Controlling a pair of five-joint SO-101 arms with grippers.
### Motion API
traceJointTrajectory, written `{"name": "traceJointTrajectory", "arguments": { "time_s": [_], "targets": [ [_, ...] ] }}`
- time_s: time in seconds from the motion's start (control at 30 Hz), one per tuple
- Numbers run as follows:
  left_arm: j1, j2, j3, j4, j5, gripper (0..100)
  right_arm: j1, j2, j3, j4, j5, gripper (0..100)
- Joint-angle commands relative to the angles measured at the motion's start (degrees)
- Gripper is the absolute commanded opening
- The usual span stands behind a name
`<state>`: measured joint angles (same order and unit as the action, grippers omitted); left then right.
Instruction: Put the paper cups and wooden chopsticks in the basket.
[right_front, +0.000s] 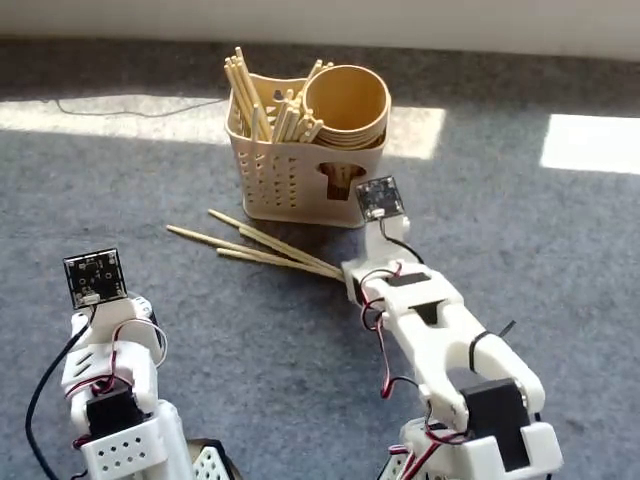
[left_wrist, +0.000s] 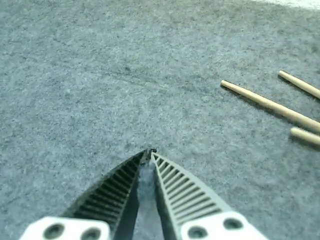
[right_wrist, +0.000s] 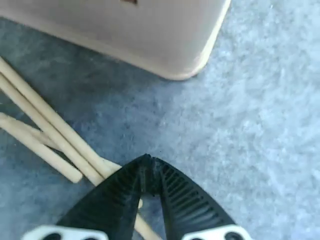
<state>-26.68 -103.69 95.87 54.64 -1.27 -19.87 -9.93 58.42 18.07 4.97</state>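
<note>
At 12 o'clock on the grey carpet (right_front: 200, 330), one cream slotted plastic basket (right_front: 290, 185) holds nested tan paper cups (right_front: 345, 100), count unclear, and bundled wooden chopsticks (right_front: 262, 105). Four loose chopsticks (right_front: 280, 250) lie at its 6 o'clock, ends under the right gripper (right_wrist: 149, 161), fingers closed, empty. At 8 o'clock, the left gripper (left_wrist: 150, 151): fingers closed, empty.

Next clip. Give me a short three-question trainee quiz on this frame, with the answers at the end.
1. True or false: the paper cups sit stacked inside the basket.
2. Where do the loose chopsticks lie? A: on the grey carpet in front of the basket. B: on top of the cups. C: across the basket rim.
3. Fill in: the left tool is ___ (open or shut).

Key: 1 true; 2 A; 3 shut.
</note>
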Motion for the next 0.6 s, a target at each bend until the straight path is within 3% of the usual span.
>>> {"name": "traceJointTrajectory", "arguments": {
  "time_s": [0.0,0.17,0.33,0.47,0.57],
  "targets": [
    [-0.48,-0.40,0.75,0.18,-0.26,1,-1.01,-6.90,-0.57,6.90,0.79,0.5],
    [-0.48,-0.40,0.75,0.18,-0.26,1,-3.21,-19.12,-0.57,13.49,1.05,0.5],
    [-0.48,-0.40,0.75,0.18,-0.26,1,-10.15,-28.18,-2.51,22.29,1.05,1.0],
    [-0.48,-0.40,0.75,0.18,-0.26,1,-14.29,-28.26,-11.12,32.57,1.23,1.3],
    [-0.48,-0.40,0.75,0.18,-0.26,1,-17.10,-25.19,-18.33,39.60,2.99,8.9]
  ]
}}
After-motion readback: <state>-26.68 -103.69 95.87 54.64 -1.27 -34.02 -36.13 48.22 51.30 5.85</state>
